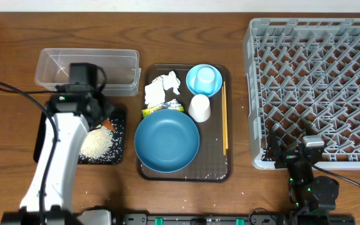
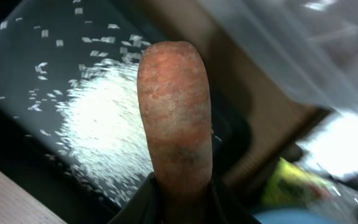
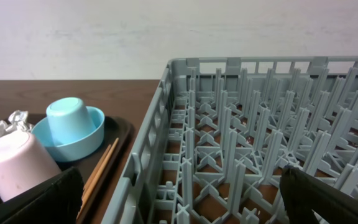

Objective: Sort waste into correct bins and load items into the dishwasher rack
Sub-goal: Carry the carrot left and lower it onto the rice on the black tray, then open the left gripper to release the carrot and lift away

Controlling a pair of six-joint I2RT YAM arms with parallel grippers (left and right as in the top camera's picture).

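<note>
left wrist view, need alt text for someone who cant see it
An orange carrot fills the centre, gripped at its lower end by the left tool, over a black tray holding a heap of white rice. A blurred clear tub sits upper right.

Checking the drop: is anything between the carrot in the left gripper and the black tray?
Nothing visible. The carrot, shut in the left gripper, is over the black tray, with only loose rice beneath.

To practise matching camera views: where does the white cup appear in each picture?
Overhead: white cup near the picture's centre.
Left wrist: not in it.
Right wrist: cup in the lower left corner.
Shared landmark: chopsticks, just right of the cup in both those views.
</note>
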